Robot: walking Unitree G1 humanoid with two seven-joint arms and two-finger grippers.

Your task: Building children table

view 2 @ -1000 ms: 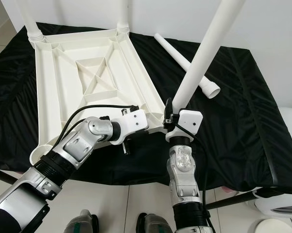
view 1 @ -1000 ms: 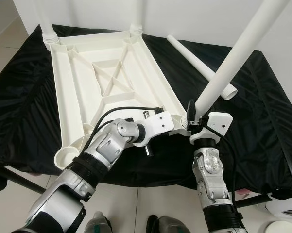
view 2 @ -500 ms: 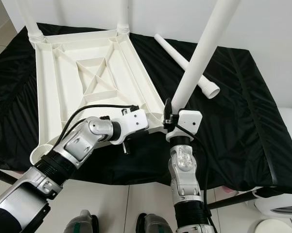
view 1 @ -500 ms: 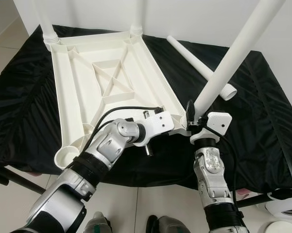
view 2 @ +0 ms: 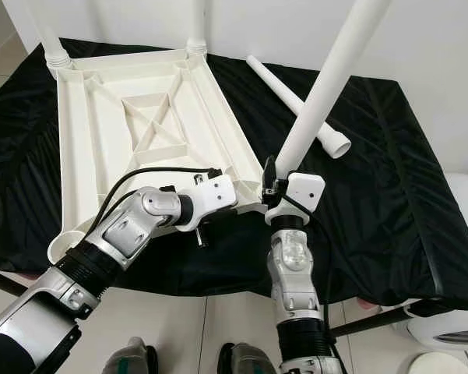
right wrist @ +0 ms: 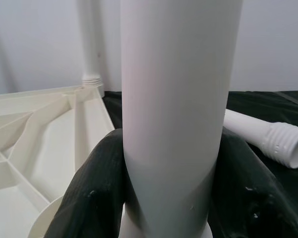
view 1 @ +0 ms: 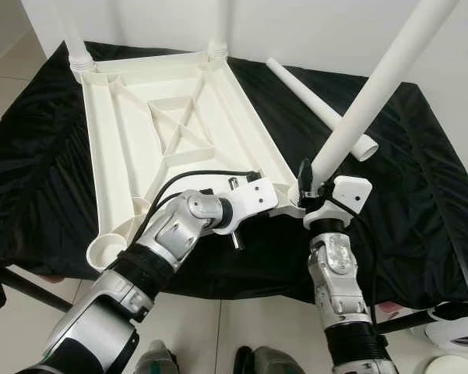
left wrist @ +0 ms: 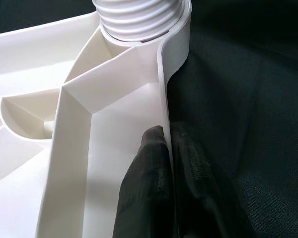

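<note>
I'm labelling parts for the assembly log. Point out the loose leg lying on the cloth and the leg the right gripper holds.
loose leg [view 1: 315, 101], left eye view, mid-shaft.
held leg [view 1: 374, 89], left eye view, mid-shaft.
right gripper [right wrist: 171, 198], right wrist view, between fingertips.

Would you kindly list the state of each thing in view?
Tabletop: upside down on the black cloth.
Held leg: tilted, foot at the near right corner socket.
Spare leg: lying loose.
Left tool: shut on the rim.
Right tool: shut on the held leg.
</note>
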